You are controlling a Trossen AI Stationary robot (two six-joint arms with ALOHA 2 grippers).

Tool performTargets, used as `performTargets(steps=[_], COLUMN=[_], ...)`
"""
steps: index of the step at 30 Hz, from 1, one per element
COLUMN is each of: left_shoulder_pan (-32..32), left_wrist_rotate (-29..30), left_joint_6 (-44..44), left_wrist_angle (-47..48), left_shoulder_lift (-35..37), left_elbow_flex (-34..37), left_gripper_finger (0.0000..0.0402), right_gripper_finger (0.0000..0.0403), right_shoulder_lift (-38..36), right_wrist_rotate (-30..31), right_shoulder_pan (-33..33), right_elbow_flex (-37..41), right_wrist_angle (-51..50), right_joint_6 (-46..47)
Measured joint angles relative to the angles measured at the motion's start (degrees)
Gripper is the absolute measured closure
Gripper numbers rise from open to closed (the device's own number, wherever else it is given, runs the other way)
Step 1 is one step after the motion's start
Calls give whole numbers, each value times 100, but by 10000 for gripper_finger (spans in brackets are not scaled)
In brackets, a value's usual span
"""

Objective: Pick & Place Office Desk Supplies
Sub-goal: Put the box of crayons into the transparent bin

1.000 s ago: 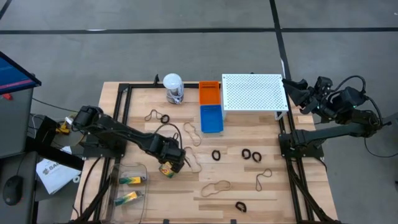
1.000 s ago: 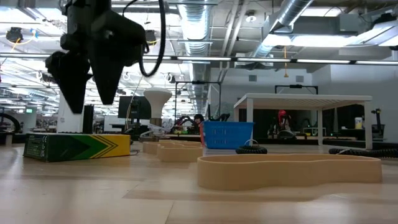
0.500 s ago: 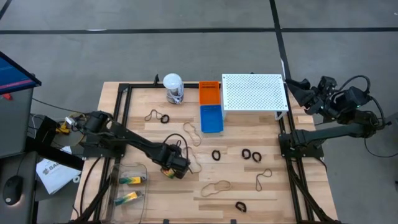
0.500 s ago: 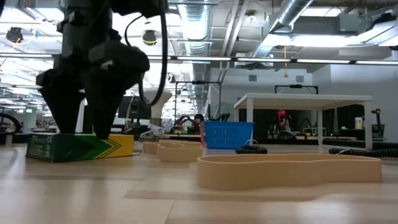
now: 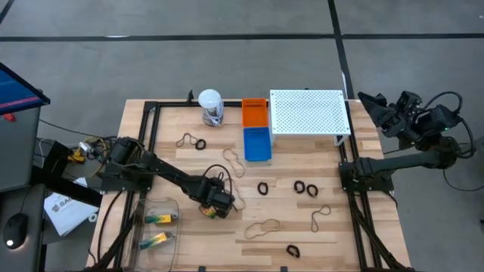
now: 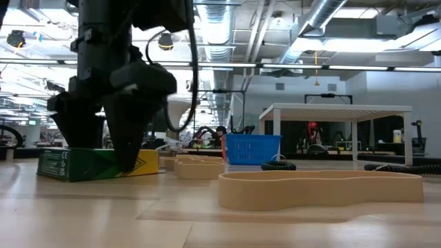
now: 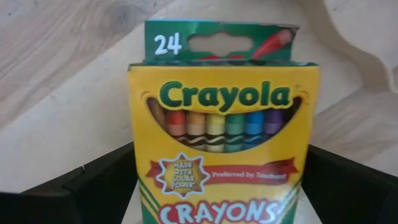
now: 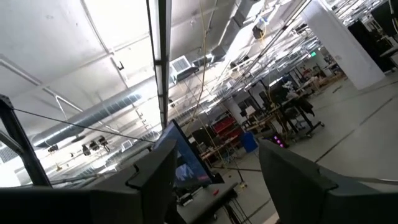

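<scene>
A yellow-and-green crayon box (image 5: pixel 207 210) lies flat on the table, left of centre. My left gripper (image 5: pixel 212 204) has come down over it, one finger on each long side, and is open. The left wrist view shows the box's front (image 7: pixel 224 155) between the fingers. Two more yellow-and-green packs lie in a clear tray (image 5: pixel 156 229). Tan rubber-band loops (image 5: pixel 262 227) and black ring clips (image 5: pixel 305 187) lie scattered on the wood. My right gripper (image 5: pixel 374 106) hangs open beyond the table's right edge, pointing up at the ceiling (image 8: pixel 214 180). My left gripper straddles the crayon box across its width, at the two long sides near its bottom end (image 7: pixel 140 186). The fingers (image 6: pixel 131 148) point down from above, one on the near side and one behind. The box lies flat on the table.
At the far side stand a white-lidded jar (image 5: pixel 210 107), an orange bin (image 5: pixel 255 113), a blue bin (image 5: pixel 257 143) and a white perforated shelf (image 5: pixel 308 112). A rubber band (image 5: pixel 236 200) lies just right of the left gripper. Black frame rails run along the table's edges.
My left gripper has gone down and a little toward the table's right and near edge, ending with its fingers astride the crayon box. The box has shifted slightly on the table. My right arm has drifted a little to the right.
</scene>
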State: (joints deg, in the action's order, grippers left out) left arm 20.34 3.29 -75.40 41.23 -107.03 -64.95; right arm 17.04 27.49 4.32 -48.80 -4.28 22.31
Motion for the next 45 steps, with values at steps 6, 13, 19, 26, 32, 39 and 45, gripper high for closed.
performTargets(steps=[6,13,19,26,32,39,45], left_shoulder_pan=[4,13,15,15,62,149,149], left_wrist_rotate=[324,474,383,360,175,62,82], left_joint_6=[-13,185,456,761,765,745,616], left_wrist_angle=[-133,-447,-730,-693,-823,-893,-866], left_shoulder_lift=[14,273,238,236,237,51,-19], left_elbow_flex=[19,18,18,18,20,26,5], left_gripper_finger=[3,5,5,5,5,5,5], right_gripper_finger=[179,179,179,179,179,179,179], right_shoulder_lift=[-24,-22,-22,-22,-22,-22,-20], right_wrist_rotate=[1,0,0,0,0,0,0], right_shoulder_pan=[2,4,4,4,4,2,0], right_elbow_flex=[0,0,0,0,0,0,0], right_wrist_angle=[-8,-71,-147,-151,-181,-263,-283], right_joint_6=[-24,-26,-26,-42,-39,-37,-33])
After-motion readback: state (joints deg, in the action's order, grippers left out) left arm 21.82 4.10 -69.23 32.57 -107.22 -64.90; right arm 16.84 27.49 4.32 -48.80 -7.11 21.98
